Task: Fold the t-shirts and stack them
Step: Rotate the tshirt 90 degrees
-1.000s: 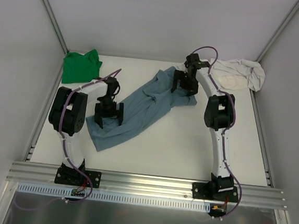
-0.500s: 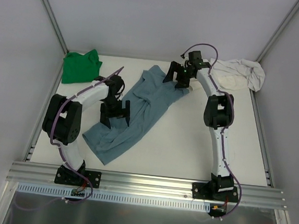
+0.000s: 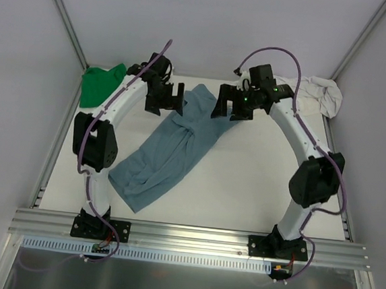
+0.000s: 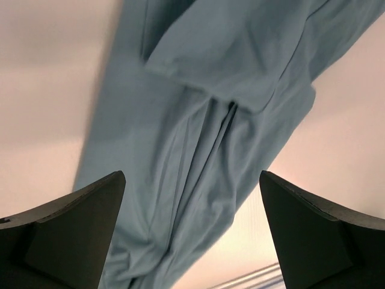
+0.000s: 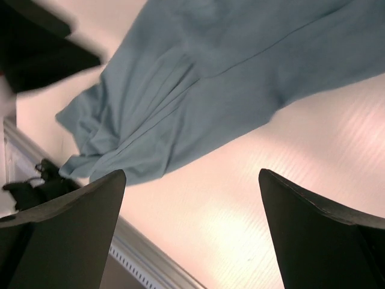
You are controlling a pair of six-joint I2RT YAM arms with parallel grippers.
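The slate-blue t-shirt (image 3: 169, 149) lies crumpled in a long diagonal strip on the table, from front left to back centre; it also shows in the left wrist view (image 4: 198, 132) and the right wrist view (image 5: 198, 90). My left gripper (image 3: 168, 98) is open and empty above its far left edge. My right gripper (image 3: 231, 107) is open and empty above its far right edge. The green t-shirt (image 3: 102, 86) is bunched at the back left. The cream t-shirt (image 3: 316, 94) is bunched at the back right, partly behind the right arm.
White walls with metal posts enclose the table on three sides. An aluminium rail (image 3: 185, 238) with the arm bases runs along the near edge. Bare white table (image 3: 244, 183) lies right of the blue shirt.
Both grippers have risen off the blue shirt, the left one toward the back. The left arm has swung from the shirt's middle to its far end. The shirt has settled flatter.
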